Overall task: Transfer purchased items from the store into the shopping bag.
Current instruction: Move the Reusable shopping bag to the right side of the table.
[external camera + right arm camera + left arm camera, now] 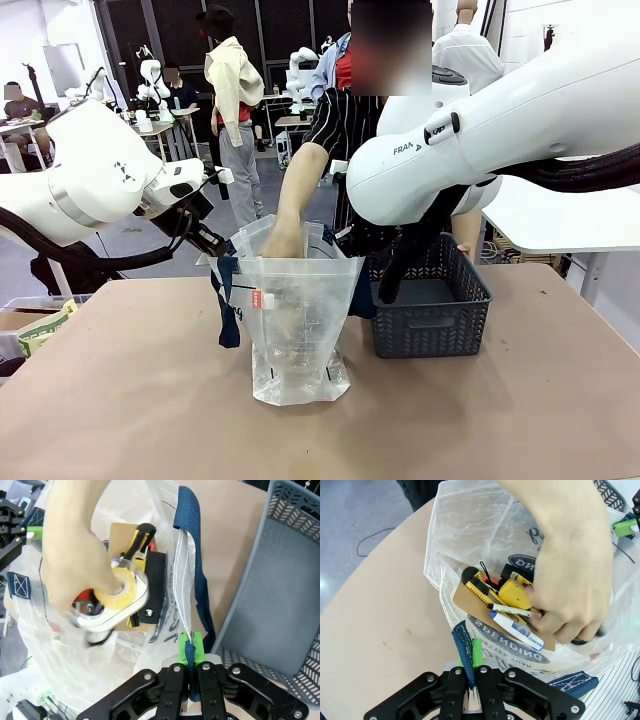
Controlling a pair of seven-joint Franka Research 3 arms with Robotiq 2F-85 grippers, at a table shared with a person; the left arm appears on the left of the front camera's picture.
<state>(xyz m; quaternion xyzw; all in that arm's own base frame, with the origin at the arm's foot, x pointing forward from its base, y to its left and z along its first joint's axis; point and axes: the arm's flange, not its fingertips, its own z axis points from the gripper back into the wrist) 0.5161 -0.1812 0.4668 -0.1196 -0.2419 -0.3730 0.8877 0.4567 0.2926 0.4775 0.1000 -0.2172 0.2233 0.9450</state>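
The clear shopping bag (300,330) stands open at mid-table. My left gripper (470,664) is shut on one navy strap handle (464,647), at the bag's left rim (222,250). My right gripper (190,652) is shut on the other navy strap (192,545). A person's hand (285,235) reaches down into the bag and holds a tape dispenser with a yellowish roll (120,596). Purchased items lie at the bottom: a yellow utility knife (477,586), a yellow case (515,594) and a white pen (517,627). The store, a dark grey basket (432,325), stands to the bag's right, its floor bare (280,610).
My right arm's white body (470,140) hangs over the basket and covers its back. The person stands at the far edge behind the bag. A box of packets (40,325) sits at the table's left edge. Bare tabletop (300,440) lies in front of the bag.
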